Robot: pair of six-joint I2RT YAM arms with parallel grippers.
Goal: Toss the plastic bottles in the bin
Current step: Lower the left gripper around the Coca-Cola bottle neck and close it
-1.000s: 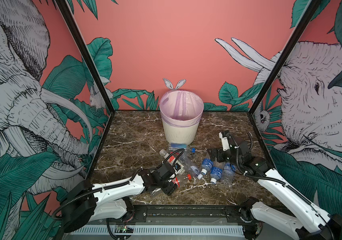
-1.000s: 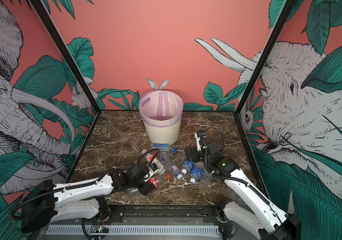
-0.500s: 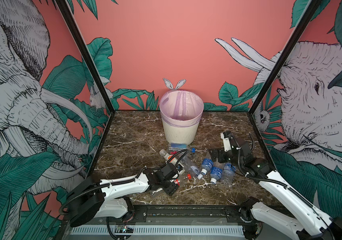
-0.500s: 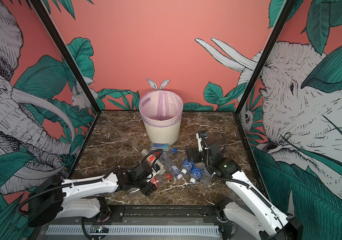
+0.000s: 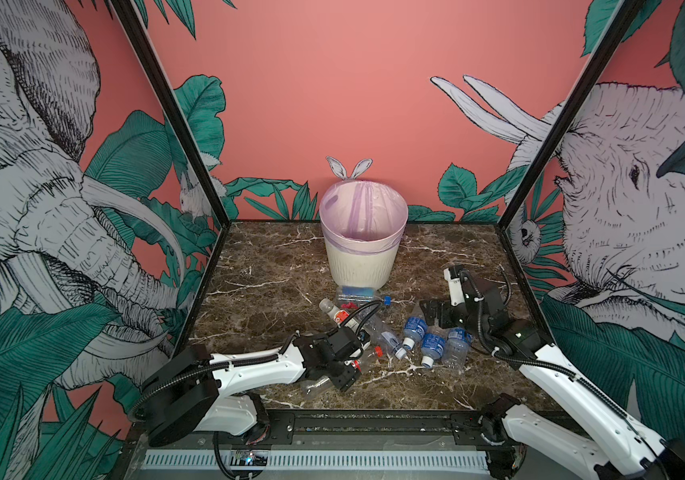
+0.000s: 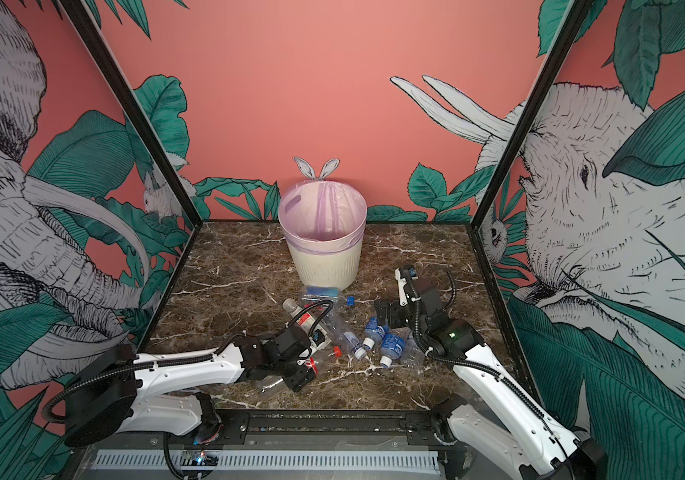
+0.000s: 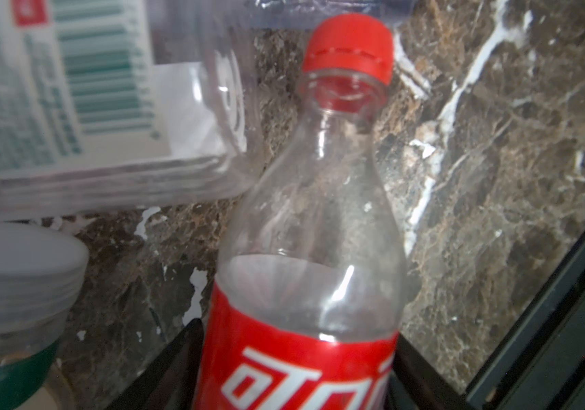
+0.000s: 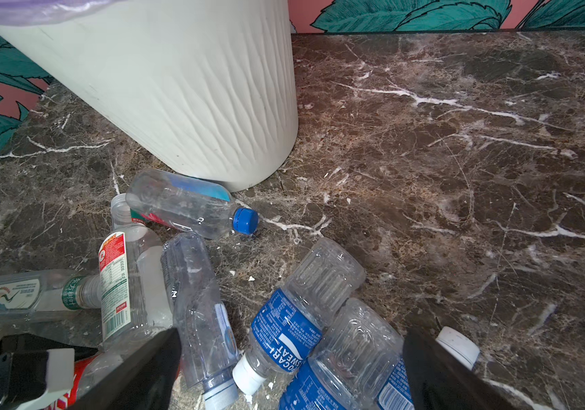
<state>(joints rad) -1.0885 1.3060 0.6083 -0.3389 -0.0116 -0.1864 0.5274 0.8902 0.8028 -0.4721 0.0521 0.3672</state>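
Several plastic bottles lie in front of the bin (image 5: 363,249) (image 6: 324,257) (image 8: 177,88), a cream ribbed basket with a lilac liner. My left gripper (image 5: 349,372) (image 6: 303,374) (image 7: 298,376) is low near the table's front. It is still open around a clear bottle (image 7: 312,248) with a red label and red cap (image 5: 378,352), and a dark finger is on each side of the label. My right gripper (image 5: 436,316) (image 6: 386,313) (image 8: 291,369) hangs open above the blue-labelled bottles (image 5: 432,345) (image 8: 301,312), holding nothing.
A blue-capped bottle (image 5: 355,293) (image 8: 184,209) lies against the bin's base. A white-and-red-labelled bottle (image 8: 117,284) and a crushed clear one (image 8: 198,301) lie between the arms. The black front rail (image 7: 550,319) runs close beside the red-capped bottle. Patterned walls enclose three sides.
My left gripper's jaws have hardly narrowed around the red-labelled bottle, with the arm nearly in place. The right arm has shifted only slightly and stays open.
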